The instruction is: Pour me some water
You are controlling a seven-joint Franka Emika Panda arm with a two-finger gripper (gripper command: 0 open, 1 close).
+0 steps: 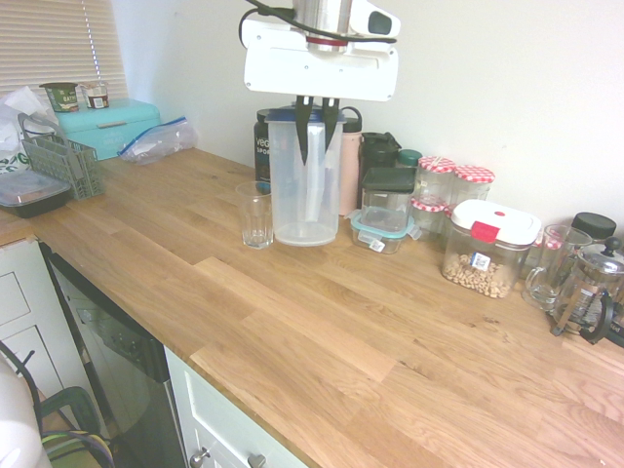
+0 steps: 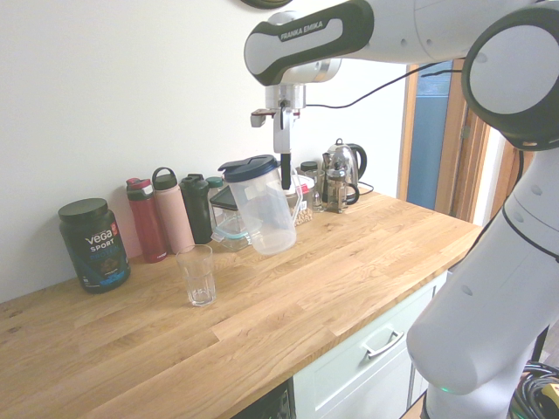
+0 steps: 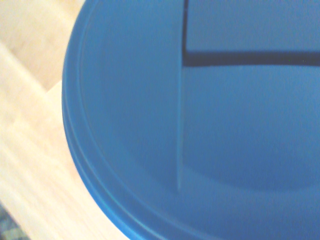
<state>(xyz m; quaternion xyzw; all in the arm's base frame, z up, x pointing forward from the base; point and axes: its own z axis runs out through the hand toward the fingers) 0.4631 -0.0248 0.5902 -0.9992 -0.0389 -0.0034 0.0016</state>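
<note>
A translucent plastic pitcher (image 1: 305,185) (image 2: 260,209) with a blue lid (image 3: 200,125) is at the back of the wooden counter (image 1: 322,341). In the second exterior view it leans toward the glass. My gripper (image 1: 318,146) (image 2: 285,179) comes straight down onto the pitcher's top and is shut on its handle side. A clear, empty drinking glass (image 1: 256,214) (image 2: 198,275) stands upright on the counter just beside the pitcher, apart from it. The blue lid fills the wrist view. How much water is inside I cannot tell.
Behind the pitcher stand a black Vega tub (image 2: 93,244), several bottles (image 2: 172,209) and food containers (image 1: 385,219). Jars (image 1: 487,249), a French press (image 1: 590,292) and a kettle (image 2: 347,166) are further along. A teal bread bin (image 1: 107,127) and a rack (image 1: 63,161) sit at the far end.
</note>
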